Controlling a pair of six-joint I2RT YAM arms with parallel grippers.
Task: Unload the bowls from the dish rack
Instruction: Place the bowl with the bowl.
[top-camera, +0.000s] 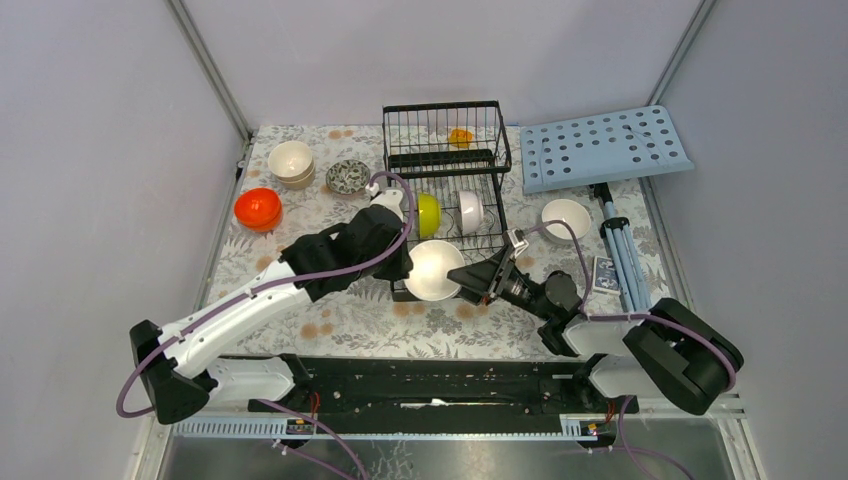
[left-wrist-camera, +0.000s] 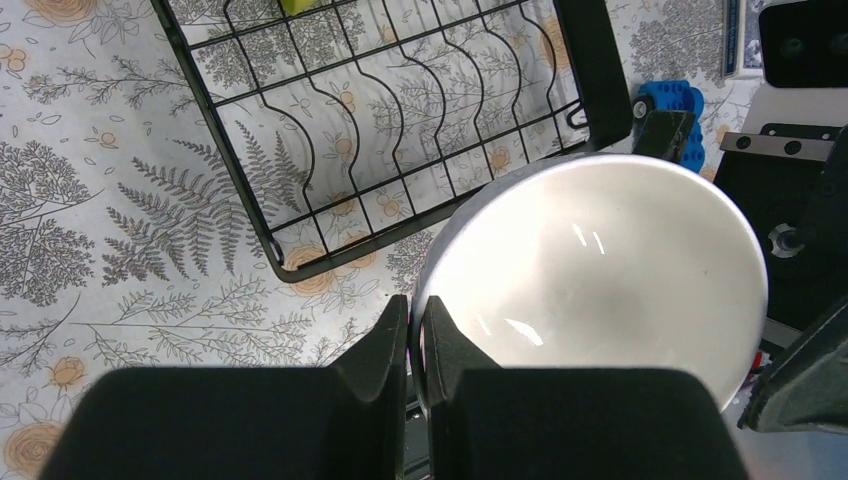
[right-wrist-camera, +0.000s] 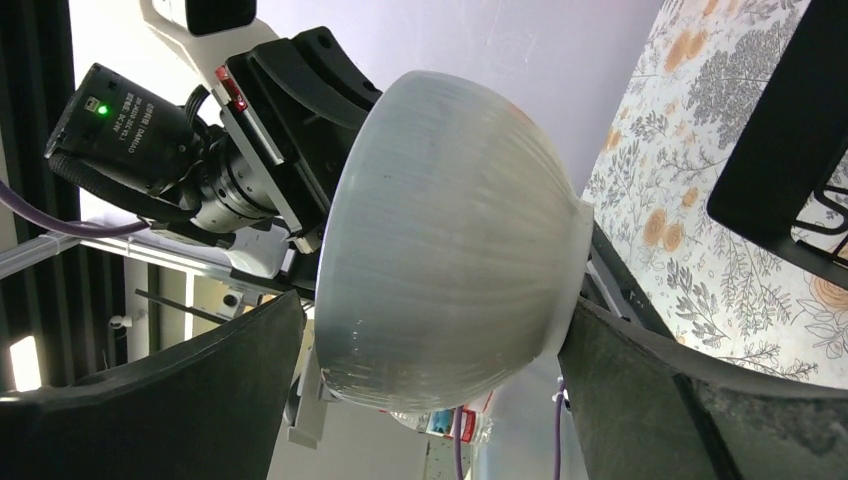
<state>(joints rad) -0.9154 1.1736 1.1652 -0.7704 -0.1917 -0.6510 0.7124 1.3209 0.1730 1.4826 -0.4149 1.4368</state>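
From above, my left gripper (top-camera: 408, 262) is clamped on the rim of a white bowl (top-camera: 434, 270) at the front edge of the rack (top-camera: 445, 160), with my right gripper (top-camera: 478, 280) just beside the bowl. At my left wrist, the gripper (left-wrist-camera: 412, 320) pinches that rim, and the bowl (left-wrist-camera: 600, 260) sits off the rack's (left-wrist-camera: 400, 130) front corner. At my right wrist, the gripper (right-wrist-camera: 430, 330) is spread, one jaw on each side of the bowl's (right-wrist-camera: 450, 230) outside.

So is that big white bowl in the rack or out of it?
Out. The left gripper pinches the white bowl by its rim, holding it lifted over the rack at its front edge.
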